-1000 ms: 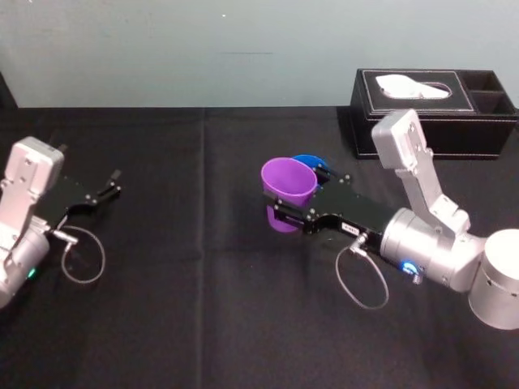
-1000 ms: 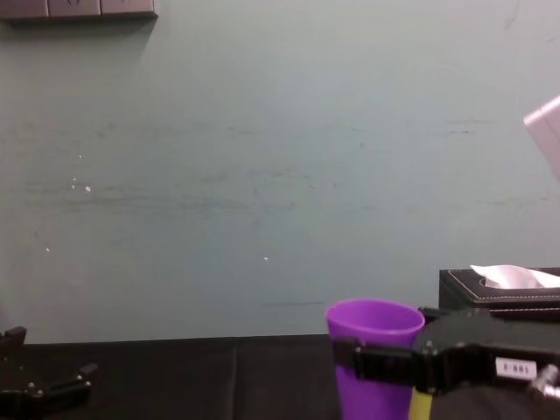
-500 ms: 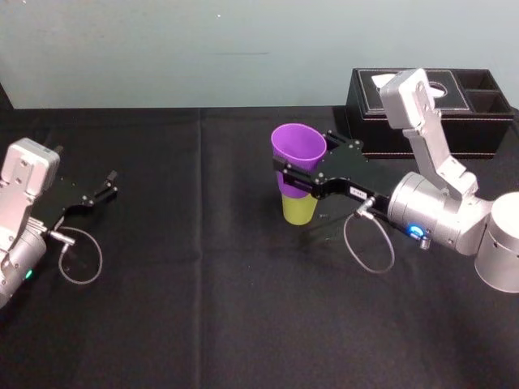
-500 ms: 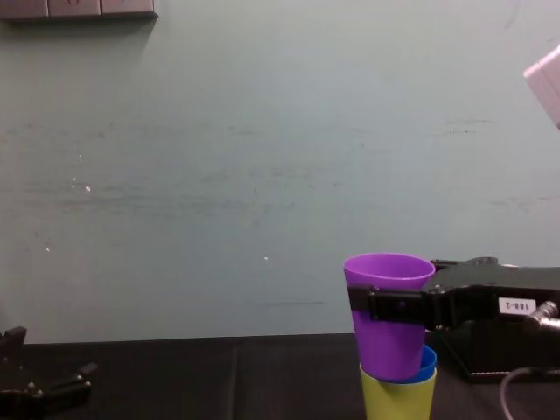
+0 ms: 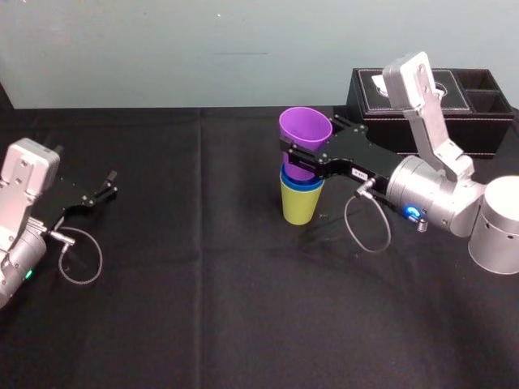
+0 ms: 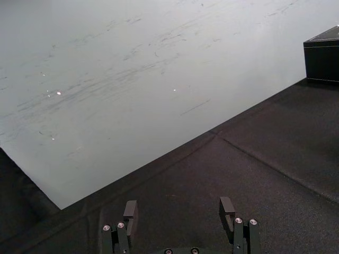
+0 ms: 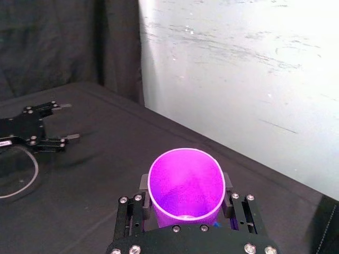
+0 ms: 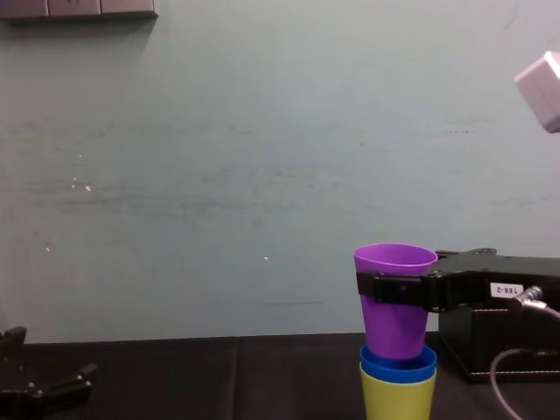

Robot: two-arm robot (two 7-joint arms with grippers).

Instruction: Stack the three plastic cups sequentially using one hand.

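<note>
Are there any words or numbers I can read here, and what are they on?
"188-2", as best it reads: small white label on the right gripper, which holds the purple cup.
Same label in the head view: too small to read.
Nothing else carries writing I can make out.

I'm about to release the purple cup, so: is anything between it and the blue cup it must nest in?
Nothing visible does. The right gripper holds the purple cup with its base already in the mouth of the blue cup, which sits nested in the yellow-green cup. The left gripper is parked far left.
</note>
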